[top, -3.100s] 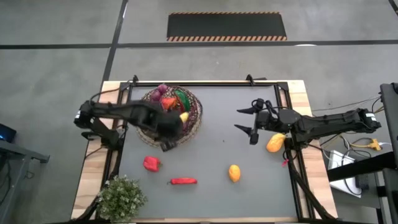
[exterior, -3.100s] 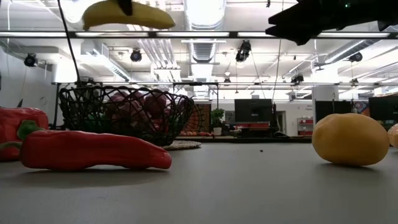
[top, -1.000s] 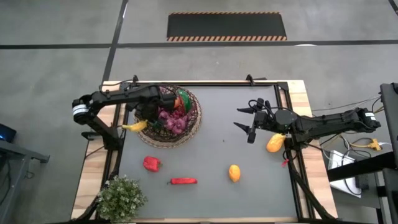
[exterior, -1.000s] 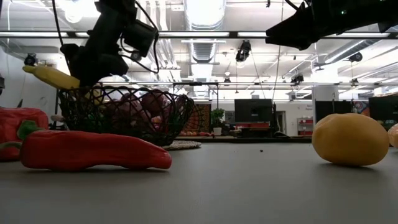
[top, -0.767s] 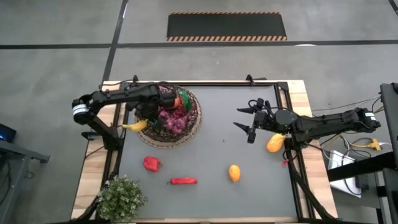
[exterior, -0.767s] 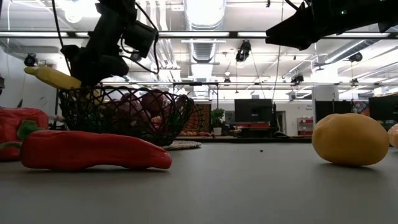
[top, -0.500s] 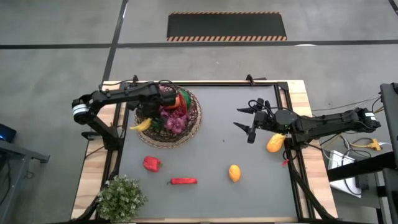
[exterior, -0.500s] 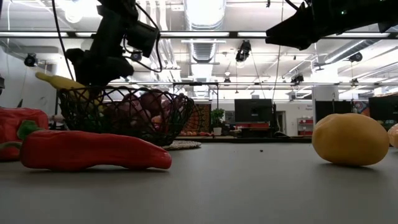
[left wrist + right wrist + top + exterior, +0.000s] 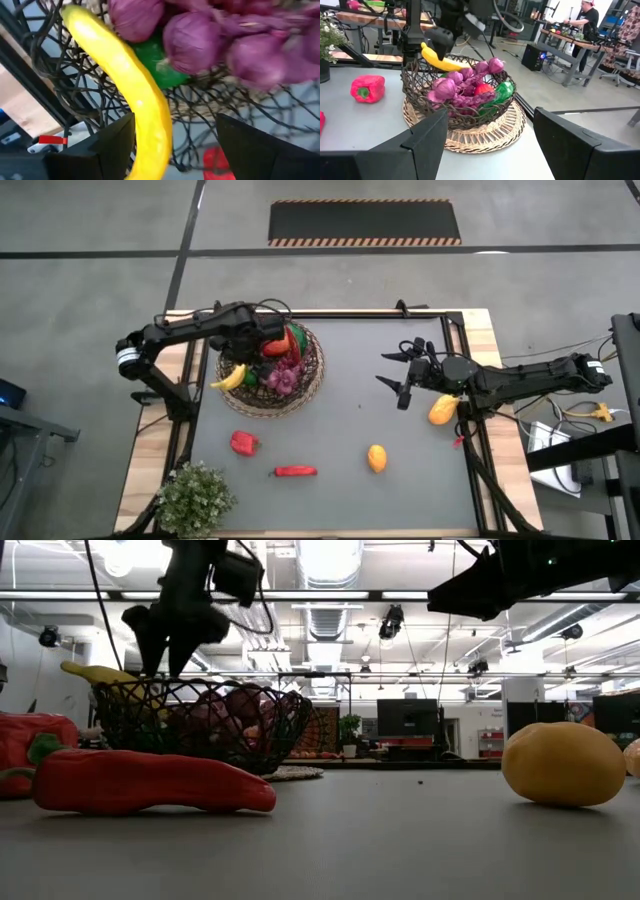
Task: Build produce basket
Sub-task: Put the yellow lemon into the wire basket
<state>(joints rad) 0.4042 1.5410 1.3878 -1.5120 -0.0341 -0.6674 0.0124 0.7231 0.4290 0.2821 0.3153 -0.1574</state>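
1. Our left tool (image 9: 252, 352) hangs over the basket (image 9: 310, 370) in the upper left of the high view. Its fingers stand apart on either side of the banana (image 9: 131, 95), with daylight between them and the fruit, so we judge it released, not gripped.
2. The banana lies across the basket's left rim (image 9: 232, 376), one end poking out beyond the wicker. We judge it was set there because the middle is already heaped with purple onions (image 9: 284, 372), a green pepper (image 9: 296, 338) and a red fruit (image 9: 483, 89).
3. That perch looks uncertain: resting on the rim, the banana could tip off onto the desk (image 9: 350, 400) if brushed.
4. Our right tool (image 9: 402, 374) waits in the right middle of the high view, fingers wide apart and holding nothing, well apart from the basket.
5. Produce not yet gathered:
   - a yellow-orange fruit (image 9: 443, 411) just beside the right arm
   - an orange fruit (image 9: 376, 457) lower centre
   - a red chili (image 9: 295, 471) and a red pepper (image 9: 243, 443) lower left
6. A potted plant (image 9: 195, 498) stands at the desk's lower left corner, near the red pepper; reaching there calls for care. In the right wrist view a person (image 9: 582, 22) works far behind the desk, clear of both arms.
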